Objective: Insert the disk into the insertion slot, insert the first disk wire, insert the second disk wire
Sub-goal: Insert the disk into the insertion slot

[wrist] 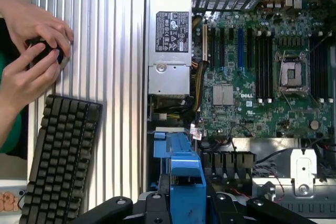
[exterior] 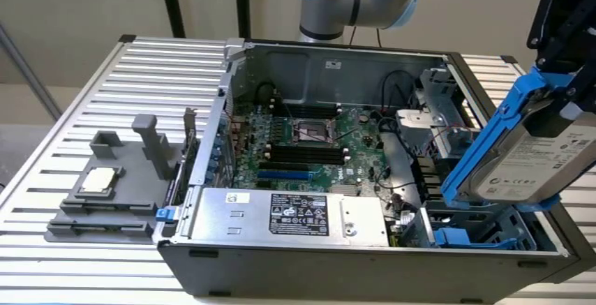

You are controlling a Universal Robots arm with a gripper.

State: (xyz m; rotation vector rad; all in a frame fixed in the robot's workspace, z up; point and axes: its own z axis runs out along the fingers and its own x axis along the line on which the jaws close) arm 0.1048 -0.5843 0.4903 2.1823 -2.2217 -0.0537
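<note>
In the exterior view the disk (exterior: 540,158), a silver drive with a white label in a bright blue carrier frame (exterior: 484,137), hangs tilted above the right end of the open computer case. My black gripper (exterior: 562,99) is shut on it from above. Directly below sits the insertion slot (exterior: 475,232), a grey-blue cage bay with blue latch tabs in the case's near right corner; the disk is still clear of it. In the wrist view the blue carrier (wrist: 178,156) sticks out between my gripper's (wrist: 185,203) black fingers. The disk wires cannot be made out.
A silver power supply with a black label (exterior: 289,214) lies beside the slot, with the motherboard (exterior: 298,144) behind it. A grey block fixture (exterior: 112,179) stands on the slatted table at the exterior view's left. The wrist view shows a person's hands (wrist: 31,51) and a keyboard (wrist: 63,156).
</note>
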